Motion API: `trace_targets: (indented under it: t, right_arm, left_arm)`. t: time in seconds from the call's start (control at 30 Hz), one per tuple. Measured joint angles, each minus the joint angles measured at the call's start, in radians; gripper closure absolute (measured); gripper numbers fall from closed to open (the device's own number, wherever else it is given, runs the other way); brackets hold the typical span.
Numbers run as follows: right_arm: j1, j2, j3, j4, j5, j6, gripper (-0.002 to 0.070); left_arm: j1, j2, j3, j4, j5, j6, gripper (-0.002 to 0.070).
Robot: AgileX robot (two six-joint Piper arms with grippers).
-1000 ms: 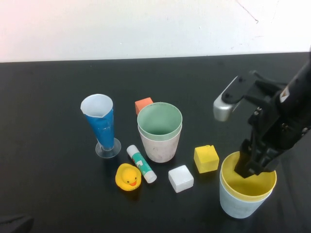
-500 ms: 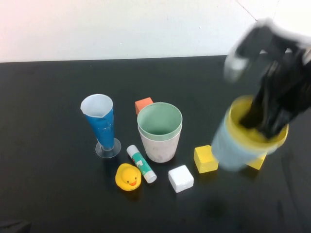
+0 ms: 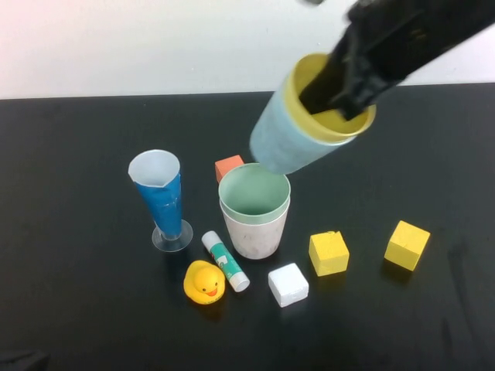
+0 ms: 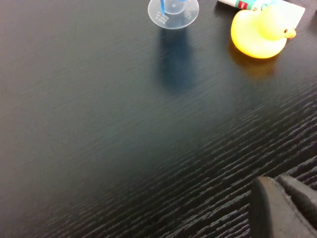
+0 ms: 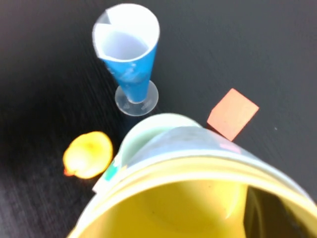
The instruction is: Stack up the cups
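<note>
My right gripper (image 3: pixel 340 89) is shut on the rim of the yellow cup (image 3: pixel 334 126), with one finger (image 5: pixel 270 213) inside it. The yellow cup sits nested in the light blue cup (image 3: pixel 288 143). I hold this pair tilted in the air, its base just above the far right rim of the green cup (image 3: pixel 254 192). The green cup stands nested in the pink cup (image 3: pixel 251 236) at the table's middle. In the right wrist view the yellow cup (image 5: pixel 173 208), the light blue cup (image 5: pixel 198 144) and the green cup's rim (image 5: pixel 133 136) show. My left gripper (image 4: pixel 285 208) is shut and empty, low over the table's front left.
A tall blue glass (image 3: pixel 160 197) with a clear foot stands left of the cups. An orange cube (image 3: pixel 228 167) lies behind them. A glue stick (image 3: pixel 225 261), a yellow duck (image 3: pixel 204 281), a white cube (image 3: pixel 288 284) and two yellow cubes (image 3: pixel 328 253) (image 3: pixel 407 245) lie in front.
My right gripper has lifted the yellow and light blue cups off the front right of the table, up and left to above the green cup. A second yellow cube has come into sight.
</note>
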Motion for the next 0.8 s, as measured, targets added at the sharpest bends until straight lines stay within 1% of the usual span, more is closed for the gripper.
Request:
trace_targets:
  t: [0.17, 0.33, 0.4, 0.5, 0.6, 0.67, 0.8]
  right_arm:
    - [0.017, 0.143, -0.087, 0.0, 0.022, 0.0, 0.0611]
    - [0.022, 0.218, -0.129, 0.002, 0.045, 0.003, 0.0605]
    - [0.022, 0.234, -0.137, 0.002, 0.059, 0.012, 0.0576]
    - [0.022, 0.244, -0.138, -0.001, 0.071, 0.025, 0.0502]
    - [0.022, 0.243, -0.149, -0.002, 0.091, 0.05, 0.045]
    - [0.022, 0.242, -0.168, -0.002, 0.108, 0.07, 0.044]
    - [0.022, 0.199, -0.191, -0.004, 0.117, 0.083, 0.0445]
  left_arm:
    - [0.0, 0.0, 0.0, 0.002, 0.0, 0.0, 0.0676]
    - [0.0, 0.0, 0.0, 0.002, 0.0, 0.0, 0.0676]
    - [0.0, 0.0, 0.0, 0.004, 0.0, 0.0, 0.0677]
    - [0.0, 0.0, 0.0, 0.008, 0.0, 0.0, 0.0676]
    - [0.0, 0.0, 0.0, 0.014, 0.0, 0.0, 0.0676]
    - [0.0, 0.0, 0.0, 0.017, 0.0, 0.0, 0.0676]
    - [0.0, -0.004, 0.0, 0.023, 0.009, 0.0, 0.0676]
